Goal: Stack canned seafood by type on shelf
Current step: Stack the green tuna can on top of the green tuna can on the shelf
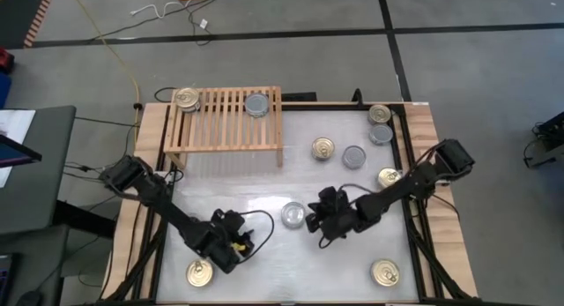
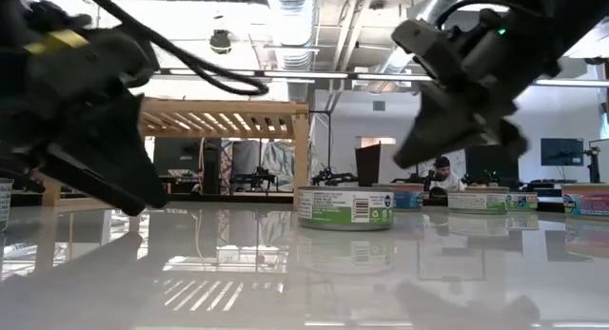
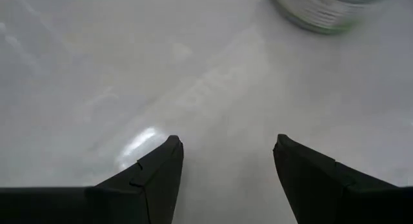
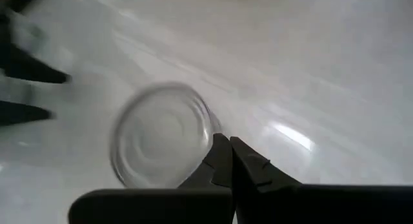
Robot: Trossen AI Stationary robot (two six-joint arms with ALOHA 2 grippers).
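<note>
Silver tin sits between pincers: left pincer released, right pincer clenched empty beside it. Next: grasp tin, carry to shelf.

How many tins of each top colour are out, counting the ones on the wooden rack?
Gold-topped tins: 6, for example one on the rack
Silver-topped tins: 6, for example one on the rack
Total: 12

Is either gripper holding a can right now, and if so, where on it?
Neither. The left gripper is open over bare table, and the right gripper is shut, empty, beside the silver-topped can.
</note>
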